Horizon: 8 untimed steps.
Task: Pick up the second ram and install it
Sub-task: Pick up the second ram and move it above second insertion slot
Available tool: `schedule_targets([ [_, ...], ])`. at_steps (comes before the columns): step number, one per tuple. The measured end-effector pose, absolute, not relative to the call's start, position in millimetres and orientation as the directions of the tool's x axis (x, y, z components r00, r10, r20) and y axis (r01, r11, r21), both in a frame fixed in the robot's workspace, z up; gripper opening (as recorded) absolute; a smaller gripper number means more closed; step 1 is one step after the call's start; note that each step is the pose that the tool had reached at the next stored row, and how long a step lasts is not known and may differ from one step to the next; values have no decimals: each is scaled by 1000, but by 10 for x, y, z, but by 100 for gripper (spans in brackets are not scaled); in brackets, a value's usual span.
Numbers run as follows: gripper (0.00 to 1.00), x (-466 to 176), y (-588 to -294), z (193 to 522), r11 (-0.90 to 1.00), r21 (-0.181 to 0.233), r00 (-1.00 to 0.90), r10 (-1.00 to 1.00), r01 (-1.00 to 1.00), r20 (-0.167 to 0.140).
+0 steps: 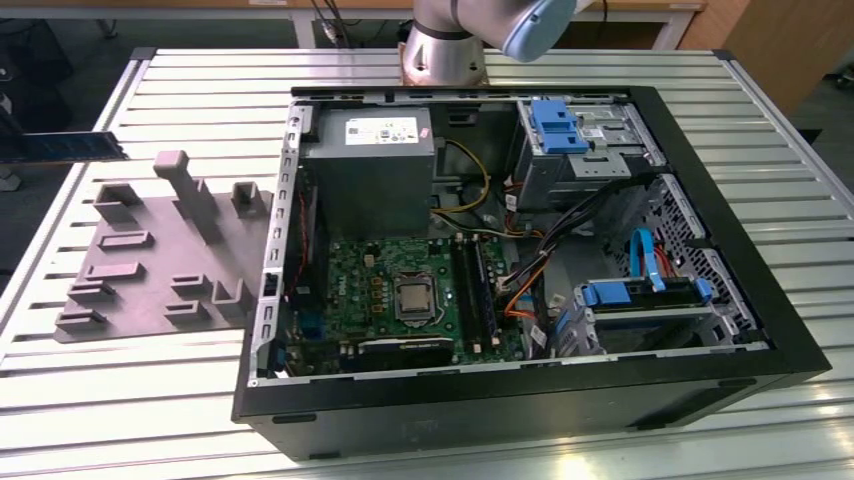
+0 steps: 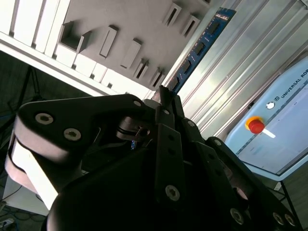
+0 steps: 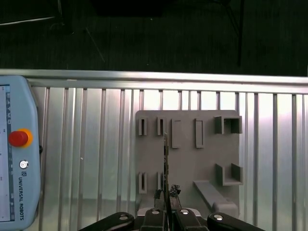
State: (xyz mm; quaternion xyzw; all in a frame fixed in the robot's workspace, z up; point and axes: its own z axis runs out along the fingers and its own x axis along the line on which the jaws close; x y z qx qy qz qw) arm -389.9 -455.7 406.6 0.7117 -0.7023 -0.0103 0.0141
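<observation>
The claw (image 3: pixel 166 197) grips the second ram (image 2: pixel 198 47) above the grey holder tray (image 3: pixel 187 168), teach pendant (image 3: pixel 17 154) alongside.

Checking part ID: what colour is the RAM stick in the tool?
RAM stick: blue board, dark chips; best in second wrist view.

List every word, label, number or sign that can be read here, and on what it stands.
Teach pendant, in both wrist views: one line of capital letters, the maker's name; not quoted here.
Its screen: print too small to read.
Power supply, white sticker: print too small to read.
The second ram: no readable print.
</observation>
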Motion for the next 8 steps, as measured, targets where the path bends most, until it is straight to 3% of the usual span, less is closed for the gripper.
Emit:
schedule_targets([
  [8, 14, -3842, -4557, 4066, -13, 35, 13, -1000, -999, 5],
])
